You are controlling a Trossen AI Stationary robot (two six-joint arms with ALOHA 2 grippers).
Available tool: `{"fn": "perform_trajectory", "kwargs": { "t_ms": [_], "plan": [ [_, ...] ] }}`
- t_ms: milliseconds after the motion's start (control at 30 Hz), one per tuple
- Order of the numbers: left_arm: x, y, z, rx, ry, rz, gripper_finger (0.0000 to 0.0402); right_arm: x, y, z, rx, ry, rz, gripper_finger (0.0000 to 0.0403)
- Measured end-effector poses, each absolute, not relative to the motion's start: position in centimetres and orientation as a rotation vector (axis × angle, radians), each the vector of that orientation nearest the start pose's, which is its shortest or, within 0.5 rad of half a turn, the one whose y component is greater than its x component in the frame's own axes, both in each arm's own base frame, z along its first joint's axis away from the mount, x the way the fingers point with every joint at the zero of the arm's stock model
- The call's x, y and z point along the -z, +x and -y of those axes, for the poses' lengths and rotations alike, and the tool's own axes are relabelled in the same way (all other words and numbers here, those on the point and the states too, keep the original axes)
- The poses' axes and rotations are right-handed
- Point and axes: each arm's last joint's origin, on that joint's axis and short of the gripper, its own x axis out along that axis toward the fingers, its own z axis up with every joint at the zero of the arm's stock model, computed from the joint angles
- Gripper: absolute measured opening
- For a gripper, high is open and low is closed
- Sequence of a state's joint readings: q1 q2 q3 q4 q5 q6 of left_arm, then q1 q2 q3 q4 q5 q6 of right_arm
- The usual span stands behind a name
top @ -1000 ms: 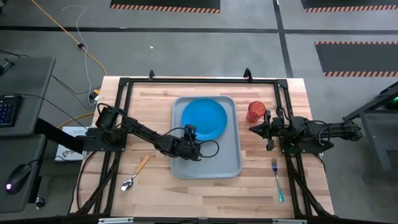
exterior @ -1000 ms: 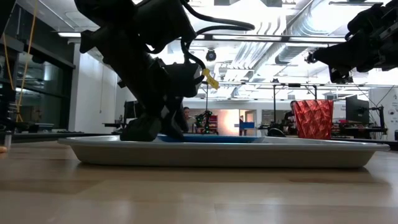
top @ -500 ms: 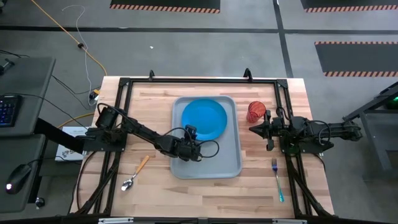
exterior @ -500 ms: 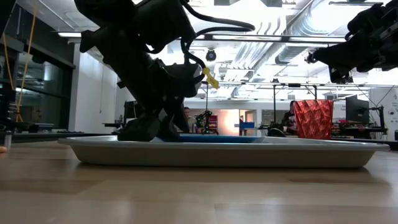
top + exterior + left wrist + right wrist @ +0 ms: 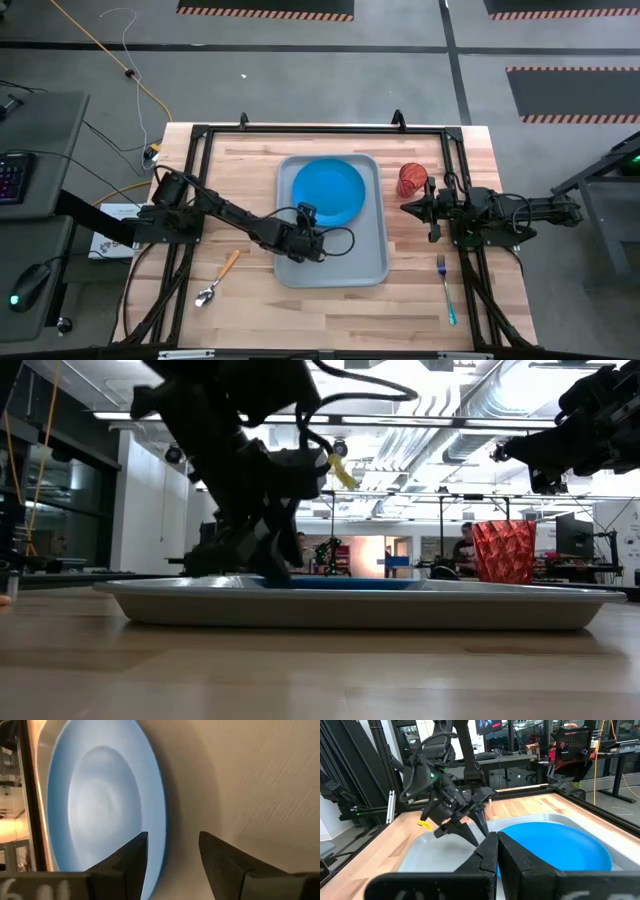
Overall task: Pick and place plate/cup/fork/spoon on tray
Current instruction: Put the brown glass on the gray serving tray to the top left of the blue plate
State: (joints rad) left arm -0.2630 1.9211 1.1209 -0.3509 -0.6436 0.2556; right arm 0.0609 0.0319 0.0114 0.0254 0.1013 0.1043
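I find the plate (image 5: 328, 191) seated flat on the tray (image 5: 368, 268), with my left end effector (image 5: 308, 218) low over the tray at the plate's near rim, fingers apart and holding nothing; my main concern is a finger catching that rim on withdrawal and tipping or dragging the plate. The left arm reaches in low and outstretched, angled down toward the tray. My right end effector (image 5: 408, 207) hangs just beside the cup (image 5: 412, 180), fingers together, while the fork (image 5: 446, 288) and spoon (image 5: 218, 277) lie on the bench (image 5: 250, 155) off the tray.
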Motion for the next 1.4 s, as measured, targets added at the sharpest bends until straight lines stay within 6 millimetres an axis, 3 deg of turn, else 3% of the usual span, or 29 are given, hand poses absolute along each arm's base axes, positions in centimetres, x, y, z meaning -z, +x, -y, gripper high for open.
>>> {"fn": "perform_trajectory", "kwargs": {
  "t_ms": [367,567,800,1100,1267,1400],
  "plan": [
    [-17.6,34.5,8.5,-0.276,0.734,-1.085,0.0168,-16.7,9.9,-0.3,0.04,0.104,0.0,0.0],
    [-21.7,32.2,7.9,-0.339,0.619,-1.045,0.0168,-16.5,10.1,-0.3,0.041,0.102,-0.025,0.0],
    [-26.3,28.7,7.2,-0.368,0.443,-0.876,0.0168,-16.4,10.2,-0.3,0.041,0.101,-0.04,0.0],
    [-27.0,23.3,5.0,-0.288,0.233,-0.506,0.0168,-16.4,10.2,-0.3,0.04,0.101,-0.04,0.0],
    [-27.6,21.5,2.5,-0.136,0.123,-0.227,0.0168,-16.3,10.2,-0.3,0.039,0.101,-0.044,0.0],
    [-27.5,20.9,0.2,-0.039,0.082,-0.114,0.0168,-16.3,10.2,-0.3,0.04,0.1,-0.053,0.0]
  ]
}}
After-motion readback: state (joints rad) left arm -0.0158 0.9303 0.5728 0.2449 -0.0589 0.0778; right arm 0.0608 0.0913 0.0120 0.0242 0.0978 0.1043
